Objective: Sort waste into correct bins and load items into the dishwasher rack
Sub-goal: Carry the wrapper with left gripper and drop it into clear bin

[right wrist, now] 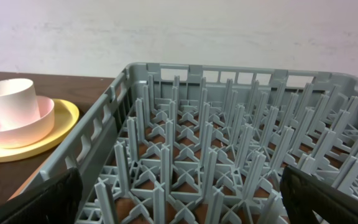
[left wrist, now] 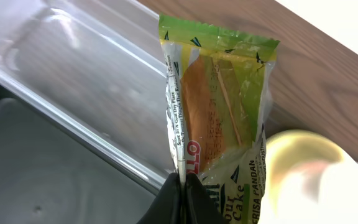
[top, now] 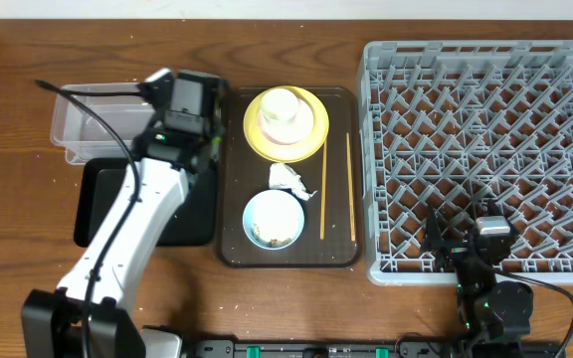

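While pincer (left wrist: pixel 183 185) grips, wrapper (left wrist: pixel 219 99) lengthwise outward, seemingly.

The grey dishwasher rack (right wrist: pixel 229 143) with its upright pegs fills most of the view. Left of it, a small white cup (right wrist: pixel 11 99) sits in the pale pink bowl (right wrist: pixel 27 129), which rests on the yellow plate (right wrist: pixel 58 127). The black fingers (right wrist: pixel 42 199) stand wide apart at the bottom corners.

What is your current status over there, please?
Left gripper shut on snack wrapper, held at clear tub rim. Right gripper open, empty, over dishwasher rack near edge. Nothing seen blocking the tub.
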